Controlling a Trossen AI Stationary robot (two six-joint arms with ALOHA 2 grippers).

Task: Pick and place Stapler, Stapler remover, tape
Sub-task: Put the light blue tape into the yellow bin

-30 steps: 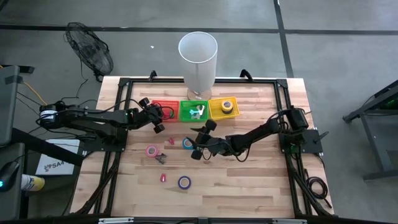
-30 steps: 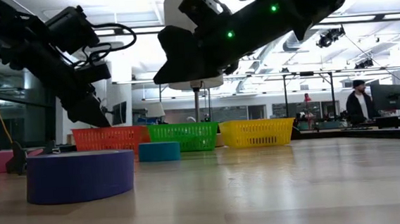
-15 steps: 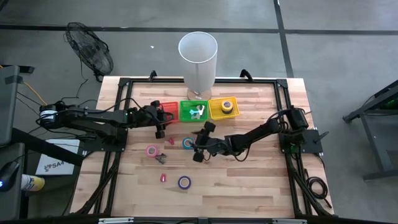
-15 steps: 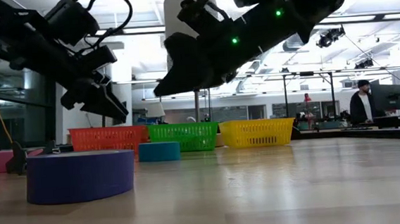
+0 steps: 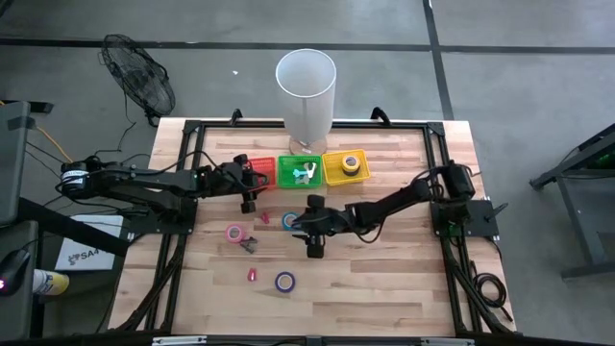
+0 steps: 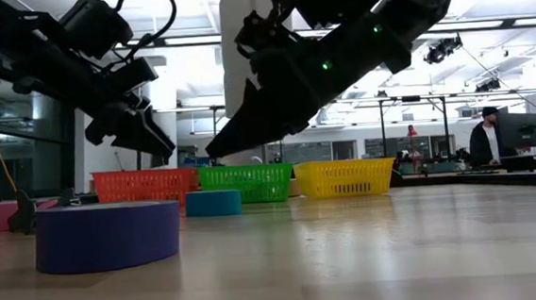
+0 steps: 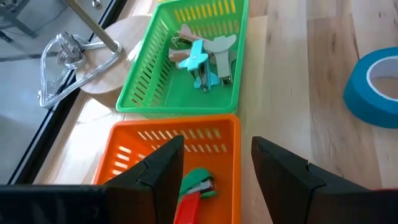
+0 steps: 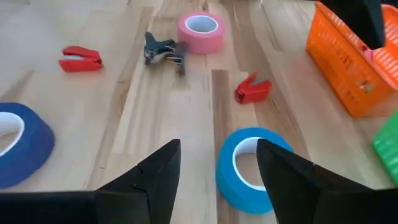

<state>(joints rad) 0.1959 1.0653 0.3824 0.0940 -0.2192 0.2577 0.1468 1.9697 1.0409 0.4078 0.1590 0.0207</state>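
In the high view, the left gripper (image 5: 249,195) is seen left of centre at the orange basket (image 5: 254,170), and the right gripper (image 5: 312,231) at centre beside the light-blue tape roll (image 5: 290,221).

In the left wrist view, spread fingers (image 7: 160,171) are shown over a red-and-green stapler (image 7: 191,190) in that basket.

In the right wrist view, parted fingers (image 8: 155,168) flank the hollow-centred blue ring, with pink tape (image 8: 200,32) at the upper centre.
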